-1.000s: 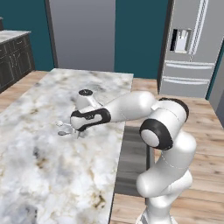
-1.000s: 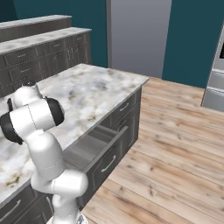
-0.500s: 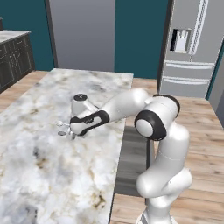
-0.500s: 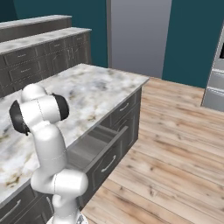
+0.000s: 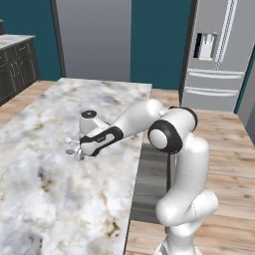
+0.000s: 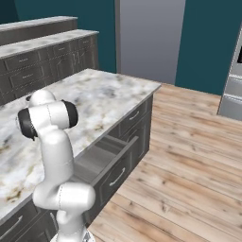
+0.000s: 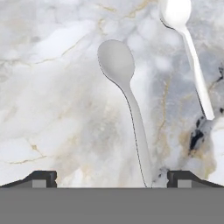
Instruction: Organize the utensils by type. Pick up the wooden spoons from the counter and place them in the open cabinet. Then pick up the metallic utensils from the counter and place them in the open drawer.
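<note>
Two silver metallic utensils lie on the marble counter (image 5: 45,199). Both are spoons. One spoon (image 7: 127,92) points its bowl away from me, and its handle runs down between my fingertips (image 7: 41,177). The second spoon (image 7: 192,57) lies to the upper right, apart from the first. From the left base view they are small silver shapes (image 5: 70,145) just left of my gripper (image 5: 79,153). The gripper (image 7: 111,178) hangs low over the counter, open, holding nothing. The open drawer (image 6: 101,158) sticks out of the island front below the counter edge. The wooden spoons and the open cabinet are out of view.
The drawer's grey inside (image 5: 149,174) lies right of the counter's edge, beside my base. A steel fridge (image 5: 219,55) stands at the back right. A second counter over dark base units (image 6: 47,52) runs along the far wall. Wooden floor (image 6: 189,156) surrounds the island.
The hand has crept slightly left and down over the metal spoons. The elbow has swung forward and upward. Both spoons lie where they were.
</note>
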